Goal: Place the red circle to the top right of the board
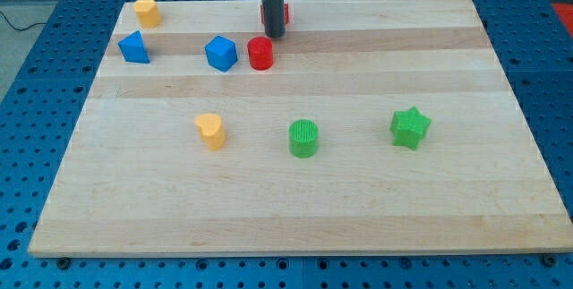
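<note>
- Tip (274,35) of the dark rod is being held just above and slightly to the view's right of the red circle (260,54), close to it; whether the two are touching cannot be told.
- Red circle is being seen below-left of the tip, near the view's top centre of the tabletop (358,199), with the blue cube (220,54) just beyond it on the far side from the tip.
- Judged from this, the tip is standing on the wrong side: the target corner lies far to the tip's right, so the circle's left flank is needing to be reached first.
- A second red block (285,12) is being partly hidden behind the rod; its shape cannot be made out.
- No gripper is being carried, so nothing is being held open or closed.
- No brands, labels or writing are being shown.
</note>
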